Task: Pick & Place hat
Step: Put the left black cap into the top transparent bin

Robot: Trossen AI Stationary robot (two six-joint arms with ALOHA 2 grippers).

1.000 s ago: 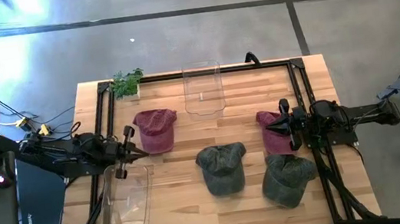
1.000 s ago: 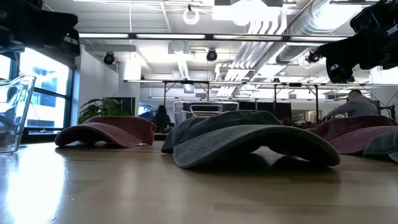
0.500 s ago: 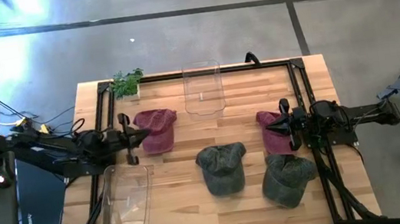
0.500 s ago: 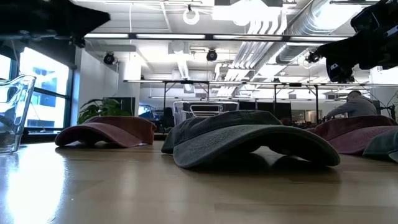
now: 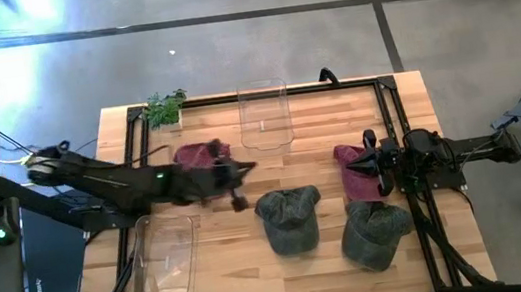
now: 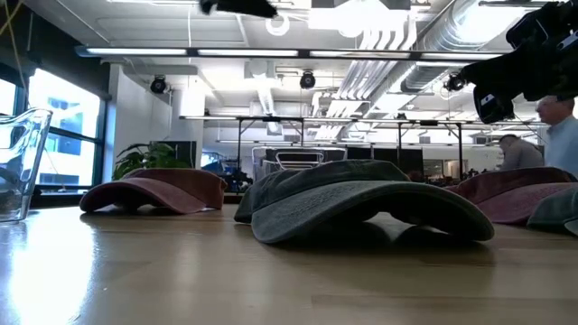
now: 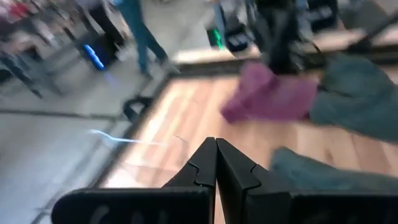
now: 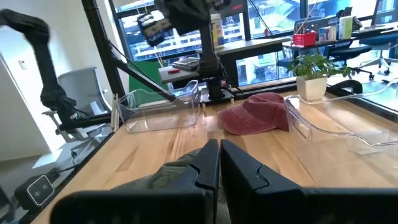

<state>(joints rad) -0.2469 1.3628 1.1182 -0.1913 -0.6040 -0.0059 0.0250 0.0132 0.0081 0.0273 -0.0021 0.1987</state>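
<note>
Pincer, left (image 5: 237,181), closed, empty, beside maroon hat (image 5: 199,155), brim direction unclear.

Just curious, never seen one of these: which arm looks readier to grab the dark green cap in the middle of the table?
Probably the left. The left gripper, jaws shut, hangs beside the middle dark green cap; the right gripper waits over the maroon cap.
</note>
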